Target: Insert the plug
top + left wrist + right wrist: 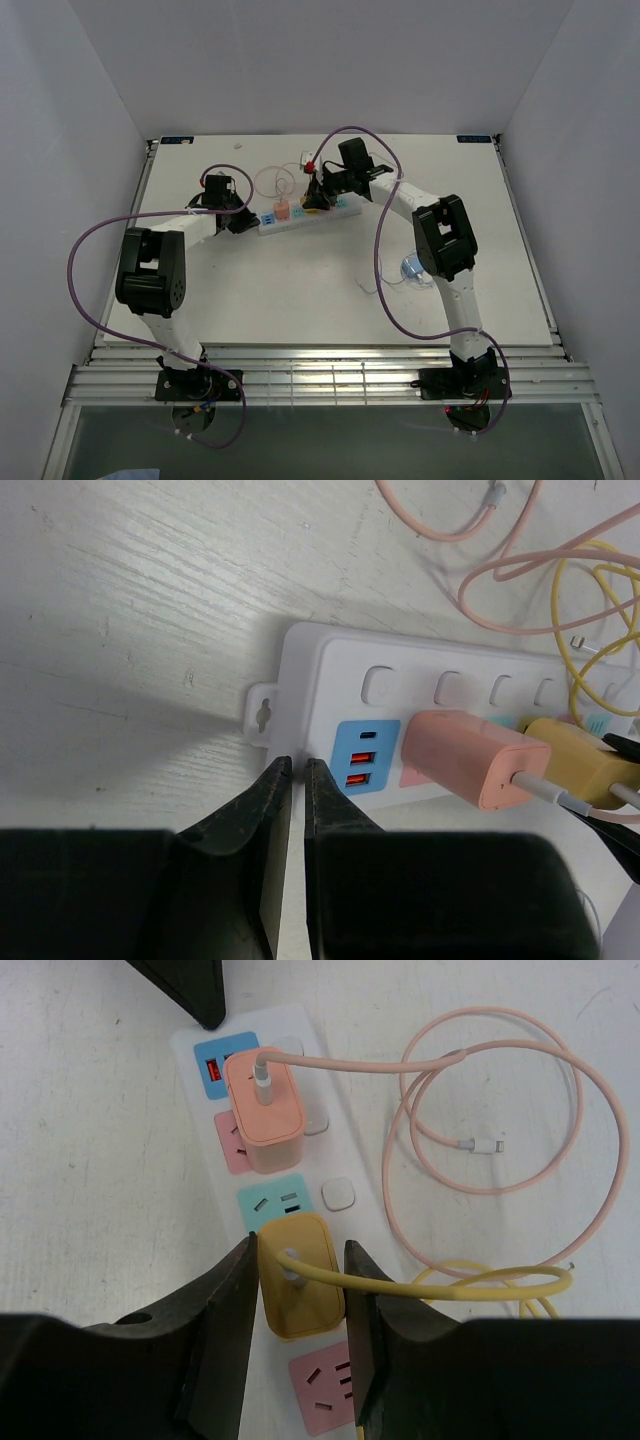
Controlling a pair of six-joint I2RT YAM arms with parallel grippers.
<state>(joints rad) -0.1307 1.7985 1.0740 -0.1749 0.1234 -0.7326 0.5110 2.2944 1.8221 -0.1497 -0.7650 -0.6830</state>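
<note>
We are looking down on a white-painted wooden tabletop (300, 290), and a long white plastic power strip (345, 208) is lying flat across its far middle. Just behind the strip, a thin pink charging cable (268, 180) is resting in loose loops on the boards, with a thin yellow cable (575, 630) curling beside it. A small bluish translucent object (413, 270) is sitting well apart, nearer the right, and we are not making out what it is.
</note>
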